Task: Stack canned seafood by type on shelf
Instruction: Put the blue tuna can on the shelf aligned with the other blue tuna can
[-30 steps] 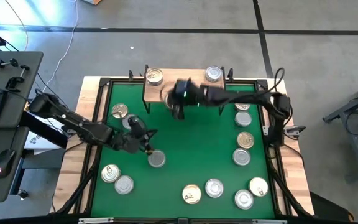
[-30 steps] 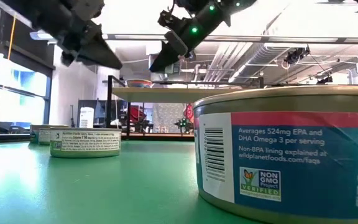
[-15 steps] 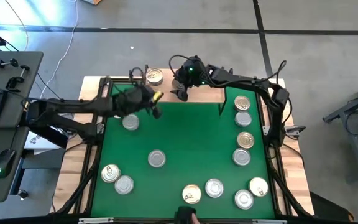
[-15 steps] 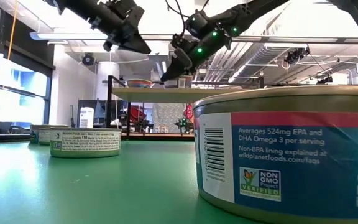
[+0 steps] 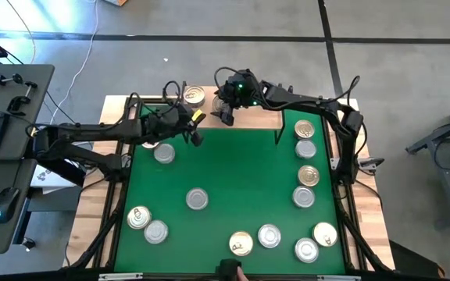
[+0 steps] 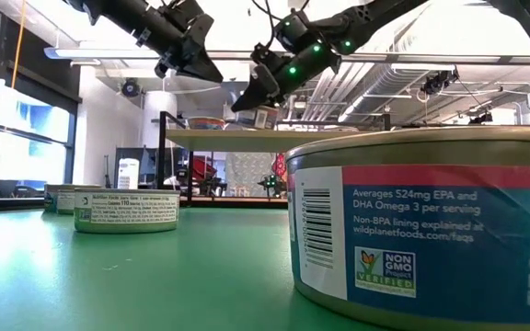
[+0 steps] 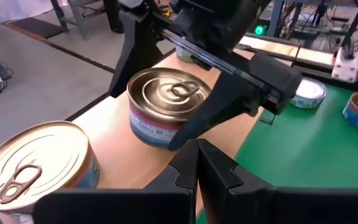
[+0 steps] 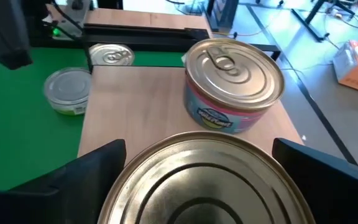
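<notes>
- The right hand is up over the shelf, at the back edge of the desk.
- Its 2 fingers sit one on each side of a tin but are wide open, so it is not gripping that tin.
- That tin stands flat on the light-wood board with its ring-pull lid up.
- Just beside it on the shelf is 1 more, a gold tin with a pink and blue label, standing apart from the one between the fingers.
- The left hand hovers at the shelf's left front corner. Its fingers are pressed together and hold nothing.
- On the desk, a column of 4 tins runs down the right side.
- Another 4 tins are spread along the front edge.
- A pair sits front-left, 1 lone tin lies mid-desk, and 1 silver tin lies just below the left arm.
</notes>
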